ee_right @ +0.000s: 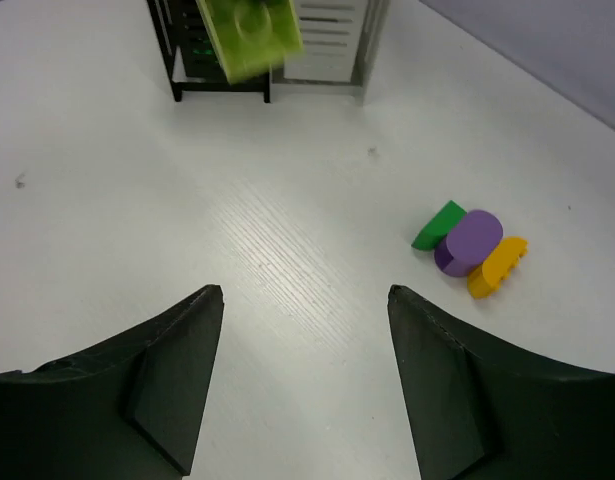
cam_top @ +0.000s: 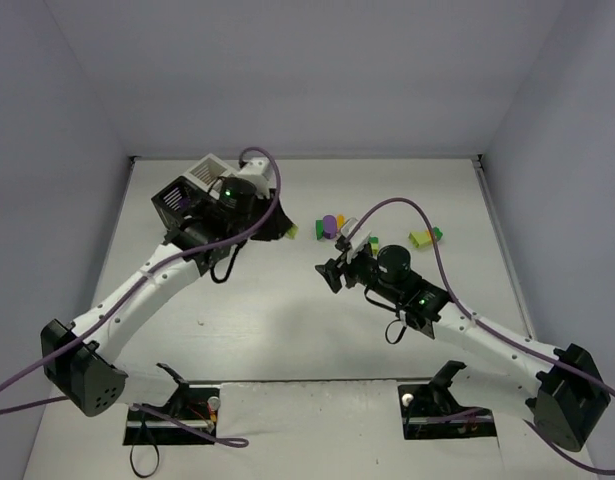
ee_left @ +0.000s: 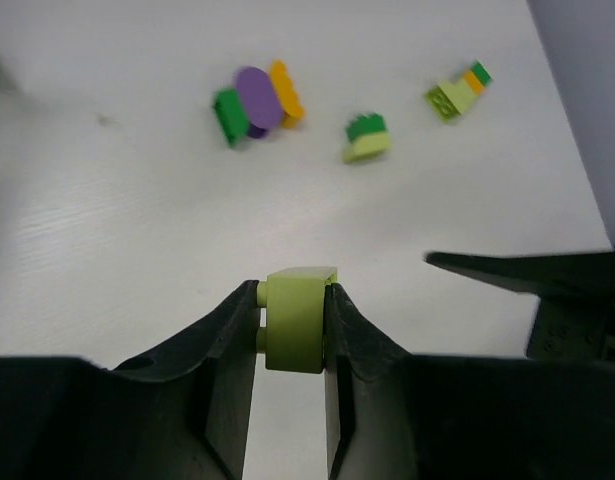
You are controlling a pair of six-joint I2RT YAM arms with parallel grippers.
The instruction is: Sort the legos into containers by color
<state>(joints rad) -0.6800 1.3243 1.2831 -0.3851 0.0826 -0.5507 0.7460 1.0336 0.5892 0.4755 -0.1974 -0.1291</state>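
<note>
The left pincer (ee_left: 292, 292) clamps a lime-green brick (ee_left: 299, 320) over the bench (cam_top: 287, 330), apparently bound for the nearby containers (ee_right: 332, 40), while the right pincer (ee_right: 305, 292) hangs wide and empty near the unsorted legos (cam_top: 333, 225).

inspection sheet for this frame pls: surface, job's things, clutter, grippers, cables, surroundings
surface: white table, a few small dark specks.
job's things: lime-green brick in the left jaws; dark green, purple and orange bricks bunched together on the table; green-on-lime stack and lime, orange and green stack lying apart from them; black and white bins at far left, partly hidden by the left arm.
clutter: nothing seen.
grippers: left gripper shut on the lime-green brick; right gripper open, nothing between its jaws.
cables: purple cables arc loose above both arms.
surroundings: plain pale walls on three sides.
</note>
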